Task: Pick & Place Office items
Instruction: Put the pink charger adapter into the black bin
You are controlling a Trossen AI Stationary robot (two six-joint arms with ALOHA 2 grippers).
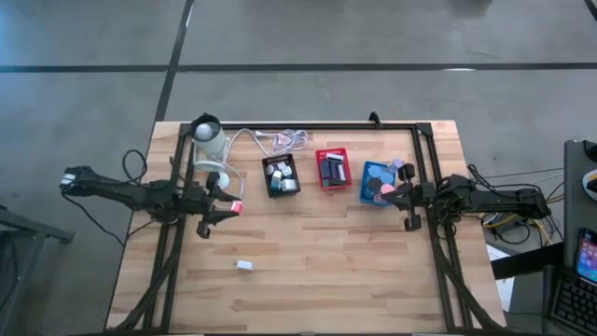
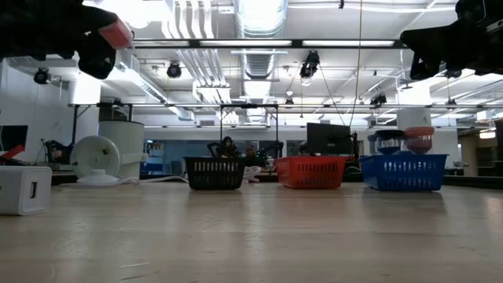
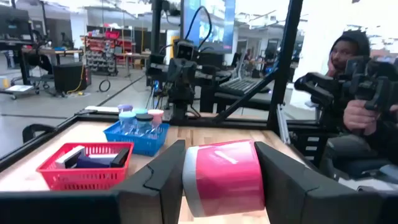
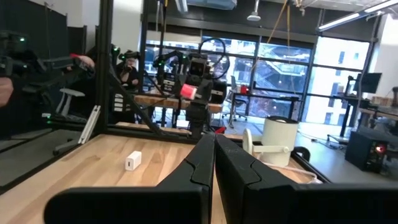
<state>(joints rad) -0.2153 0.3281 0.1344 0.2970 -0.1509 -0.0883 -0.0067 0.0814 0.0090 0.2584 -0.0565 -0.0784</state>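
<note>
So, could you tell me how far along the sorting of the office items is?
Mostly done: the black tray, red tray and blue tray all hold pieces. In hand: the left claw grips a pink roll above the table. Left: one white block lies loose on the wood. The right claw is shut and empty.

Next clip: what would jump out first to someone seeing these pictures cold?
The pink roll clamped in the left gripper, held above the table left of the black tray, draws the eye first. Next come the three trays in a row along the far side: black, red tray and blue tray, the last heaped with lidded jars. A lone white block lies on the bare wood nearer the front, and the right gripper hangs shut by the blue tray.
</note>
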